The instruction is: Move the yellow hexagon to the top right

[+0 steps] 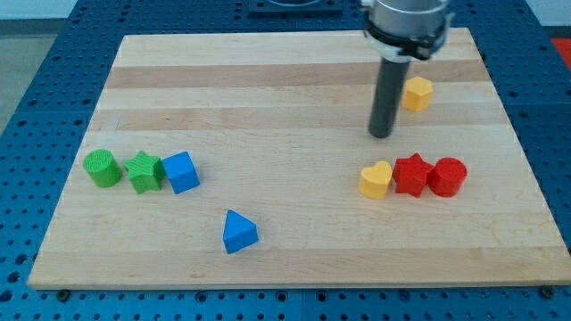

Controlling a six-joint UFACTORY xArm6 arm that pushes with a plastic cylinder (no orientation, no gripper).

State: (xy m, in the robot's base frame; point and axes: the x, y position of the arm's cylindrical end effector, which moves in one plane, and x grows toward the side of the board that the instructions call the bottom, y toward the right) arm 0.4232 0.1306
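My tip [382, 135] rests just left of and below the yellow hexagon [417, 93]; this rod has no jaws.

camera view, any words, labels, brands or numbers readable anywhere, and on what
None: no text, label, brand, number or sign can be read in this view.
The board is plain wood.
The blocks bear no marks: yellow hexagon, yellow heart, red star, red cylinder, green cylinder, green star, blue cube, blue triangle.
The rod is plain dark; my tip sits left of the yellow hexagon.
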